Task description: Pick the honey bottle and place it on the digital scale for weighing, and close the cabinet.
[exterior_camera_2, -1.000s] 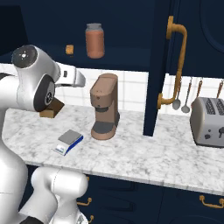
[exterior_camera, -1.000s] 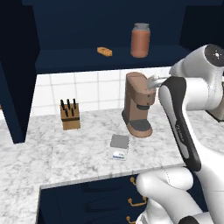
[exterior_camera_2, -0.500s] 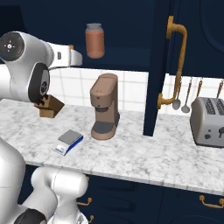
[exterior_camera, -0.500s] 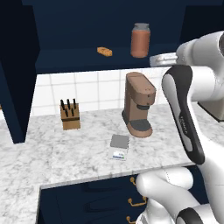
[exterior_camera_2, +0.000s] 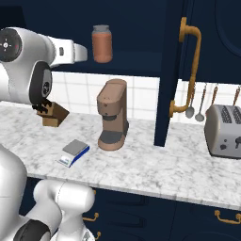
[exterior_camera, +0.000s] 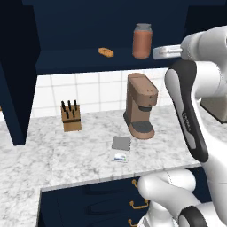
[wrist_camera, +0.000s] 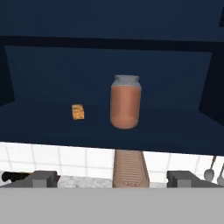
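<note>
A: The honey bottle (wrist_camera: 125, 102) is seen upright on the shelf of the open cabinet (exterior_camera_2: 197, 61), above the coffee machine (exterior_camera: 140, 106). How is it expected to handle?

B: It is judged to be stiff and fairly heavy for its size, with a smooth, possibly slippery wall. A hold around the middle of the body, below the grey lid, is advised.

A: And the gripper (wrist_camera: 113, 177)?

B: Its fingers are spread wide with nothing between them, and it is held level with the shelf, well short of the bottle.

A: What is found nearby?

B: A small orange lump (wrist_camera: 78, 112) lies on the same shelf, apart from the bottle and out of the approach line. The digital scale (exterior_camera: 120, 147) rests on the counter just in front of the coffee machine, which must be cleared on the way down. A knife block (exterior_camera: 71, 116) and a toaster (exterior_camera_2: 225, 131) stand well aside.
</note>
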